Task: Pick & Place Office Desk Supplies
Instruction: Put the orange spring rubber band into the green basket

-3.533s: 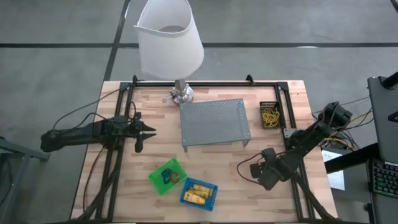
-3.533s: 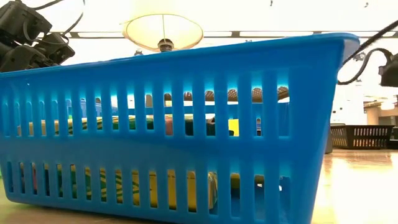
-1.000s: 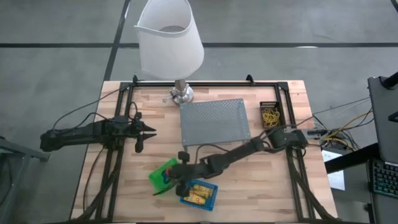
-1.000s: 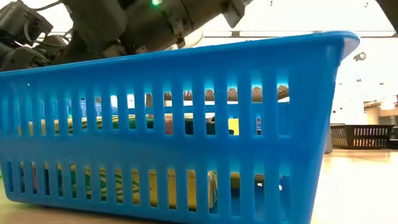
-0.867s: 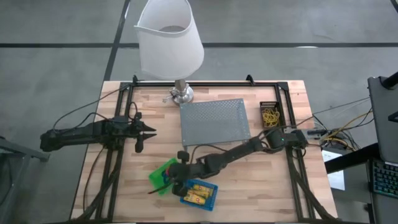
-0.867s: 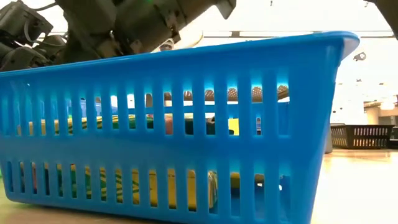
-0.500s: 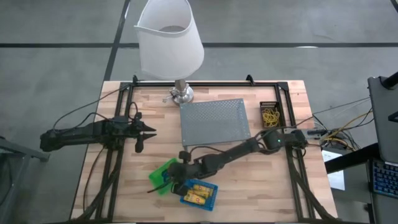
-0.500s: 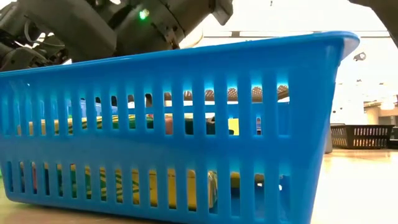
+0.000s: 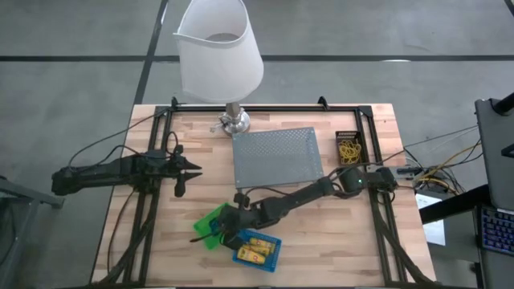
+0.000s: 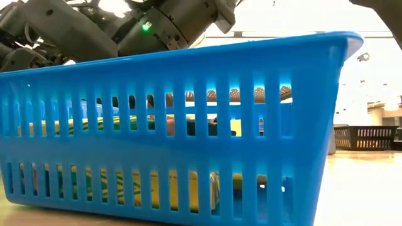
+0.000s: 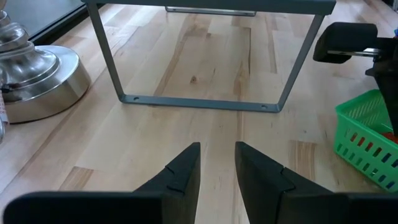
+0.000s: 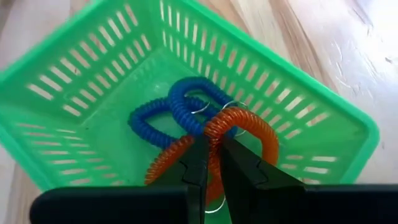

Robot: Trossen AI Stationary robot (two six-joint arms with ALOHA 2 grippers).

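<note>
My right gripper (image 12: 214, 146) reaches into the green bin (image 9: 210, 225) near the table's front, fingers shut. Its tips stand right at a red coiled loop (image 12: 242, 127), which lies tangled with a blue coiled loop (image 12: 174, 109) on the bin's floor. The blue bin (image 9: 257, 250) beside it holds yellow stubby sticks and fills the low view (image 10: 188, 125). At the right edge, a black bin (image 9: 348, 149) holds yellow rubber bands. My left gripper (image 11: 217, 149) waits open and empty at the table's left (image 9: 193, 170). My right gripper comes slanting down from the table's right into the green bin. Its shut fingertips (image 12: 200, 149) stand on either side of the red loop's bend (image 12: 214, 127). I cannot tell whether they touch it.
A grey mesh tray (image 9: 277, 157) lies upside down in the table's middle. Behind it at the far edge stands a lamp with a white shade (image 9: 218, 56) and a metal foot (image 11: 37, 81). A black frame (image 9: 161, 120) runs around the tabletop.
My right gripper has moved from the table's right to over the green bin, rising a little and turning well round. Its fingers have remained shut. The bins and loops have not moved.
</note>
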